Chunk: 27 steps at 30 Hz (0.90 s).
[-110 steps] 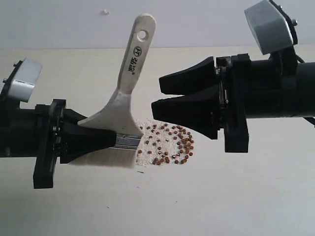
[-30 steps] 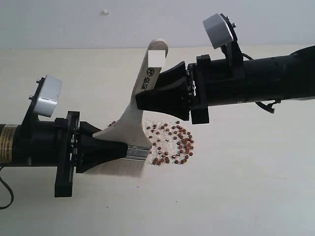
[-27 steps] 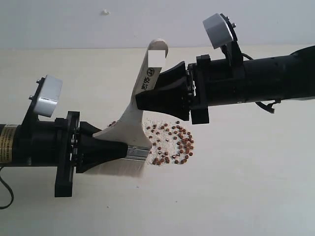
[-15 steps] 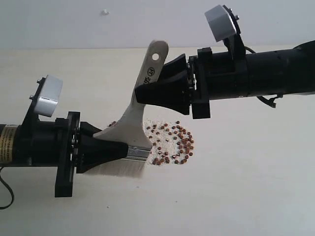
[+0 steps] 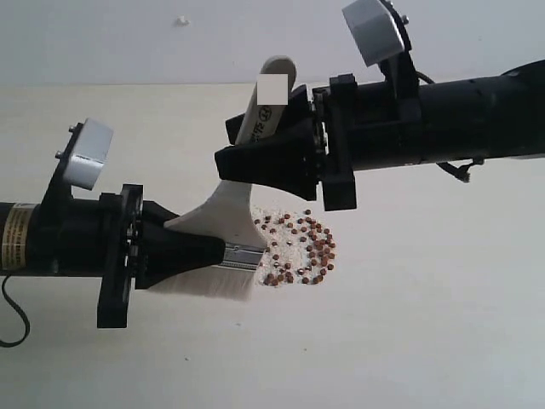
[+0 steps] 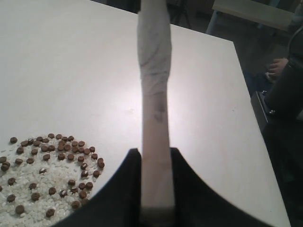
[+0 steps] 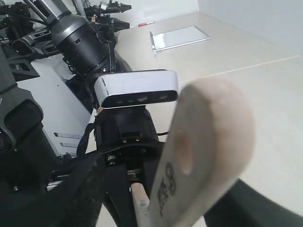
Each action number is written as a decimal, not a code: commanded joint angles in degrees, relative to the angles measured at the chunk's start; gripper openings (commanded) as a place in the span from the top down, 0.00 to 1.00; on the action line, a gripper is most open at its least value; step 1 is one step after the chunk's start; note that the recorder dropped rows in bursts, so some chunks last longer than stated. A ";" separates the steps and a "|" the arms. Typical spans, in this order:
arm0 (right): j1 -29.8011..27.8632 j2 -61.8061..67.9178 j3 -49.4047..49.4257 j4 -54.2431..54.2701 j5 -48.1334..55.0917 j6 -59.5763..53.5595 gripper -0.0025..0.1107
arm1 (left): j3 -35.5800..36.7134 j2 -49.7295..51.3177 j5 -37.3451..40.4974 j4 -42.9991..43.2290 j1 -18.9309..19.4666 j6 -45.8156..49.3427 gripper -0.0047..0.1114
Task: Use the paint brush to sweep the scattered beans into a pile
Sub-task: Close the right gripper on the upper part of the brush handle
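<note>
The left gripper (image 5: 204,250) pinched the brush (image 5: 223,204) low on its handle, just above the ferrule. The bristles hung above the table (image 5: 426,324) and the handle leaned up and to the right. The right gripper (image 5: 223,145) reached across from the right, its jaws spread on either side of the upper handle. The beans (image 5: 302,251) lay clustered just right of the bristles, mixed with white grains (image 6: 33,189).

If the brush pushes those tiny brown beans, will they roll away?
The beans look tiny and loose, so they're probably light and push easily. They look rounded, so some might roll off sideways. The bristles look soft, so a few may slip past.
</note>
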 commanded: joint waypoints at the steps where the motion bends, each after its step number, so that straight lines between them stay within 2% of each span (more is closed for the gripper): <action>1: 0.07 -0.41 -0.93 0.31 0.64 -0.50 0.50 | -0.34 0.08 -1.04 -0.05 -0.24 -0.55 0.96; 3: 0.07 -0.41 -0.93 0.31 0.64 -0.50 0.50 | -0.34 0.08 -1.04 0.05 -0.24 -0.55 0.96; 5: 0.07 -0.41 -0.93 0.31 0.64 -0.50 0.55 | -0.34 0.08 -1.04 0.05 -0.24 -0.55 0.96; 10: 0.07 -0.41 -0.93 0.31 0.64 -0.50 0.80 | -0.34 0.08 -1.04 0.76 -0.24 -0.70 0.96; 15: 0.07 -0.41 -0.93 0.31 0.64 -0.50 0.97 | -0.34 0.08 -1.04 0.76 -0.24 -0.70 0.96; 27: 0.07 -0.41 -1.61 0.31 0.64 -0.47 0.98 | -0.34 0.08 -1.04 1.01 -0.24 -0.70 0.96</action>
